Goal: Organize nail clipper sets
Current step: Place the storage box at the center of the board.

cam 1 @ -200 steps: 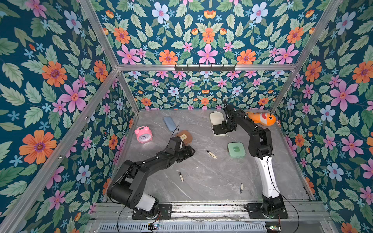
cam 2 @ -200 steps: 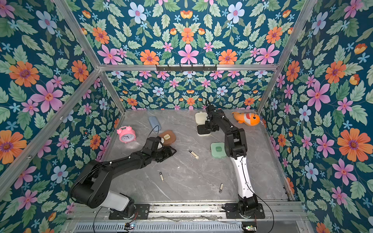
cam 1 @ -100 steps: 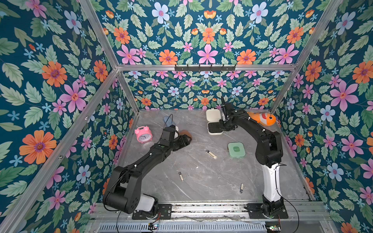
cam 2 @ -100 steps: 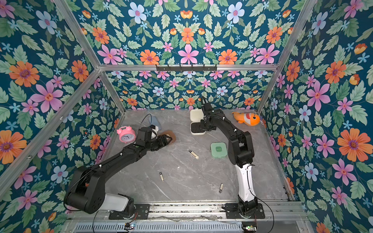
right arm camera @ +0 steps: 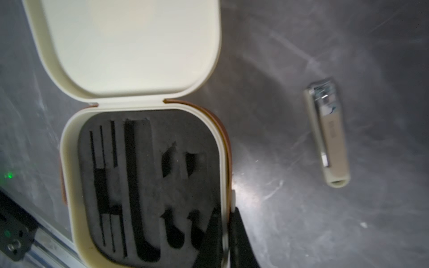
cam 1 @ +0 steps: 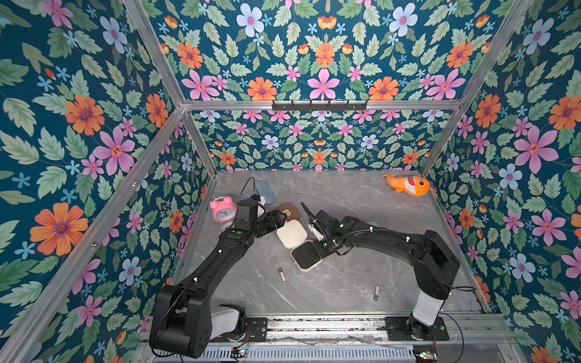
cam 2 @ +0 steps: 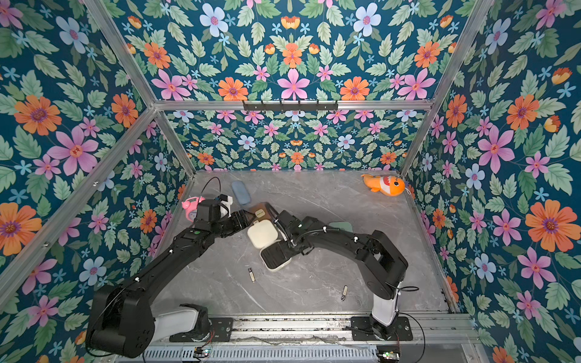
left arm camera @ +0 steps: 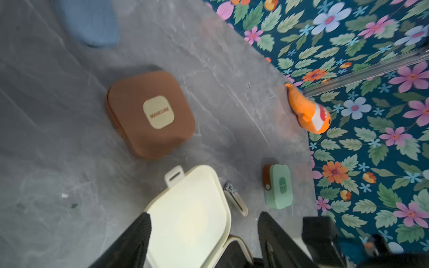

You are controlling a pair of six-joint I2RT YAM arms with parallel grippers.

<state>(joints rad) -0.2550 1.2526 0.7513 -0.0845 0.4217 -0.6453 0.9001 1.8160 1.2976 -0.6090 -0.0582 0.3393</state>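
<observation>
Enclosure: floral walls [cam 1: 94, 125] on three sides, over a grey marbled counter [cam 1: 345, 283].

Arms: the left arm [cam 1: 220, 261] reaches to mid-counter. The left hand [left arm camera: 202, 217] is spread above the cream lid and pinches nothing. The right arm [cam 1: 393, 239] is bent low across the counter. The right hand [right arm camera: 225, 215] is pressed together on the rim of the cream base.

Fish toy [cam 1: 407, 185]: orange, in the far right corner by the wall.

Cream case [cam 1: 292, 234]: mid-counter, open flat, with its black insert [right arm camera: 144, 181] face up.

Brown case [left arm camera: 151, 113]: closed, "MANICURE" label up, just beyond the cream lid.

Mint case [left arm camera: 279, 185]: closed, on the cream case's right side, mostly hidden behind the right arm in both top views.

Clock [cam 1: 223, 210]: pink, at the counter's left edge, beside the left arm.

Pouch [cam 1: 264, 191]: blue, beyond the brown case.

Clippers: a beige clipper [right arm camera: 327, 134] lies just beside the cream lid. A second clipper [cam 1: 282, 275] lies near the cream base. A third clipper [cam 1: 376, 293] lies nearer the right arm's foot.
</observation>
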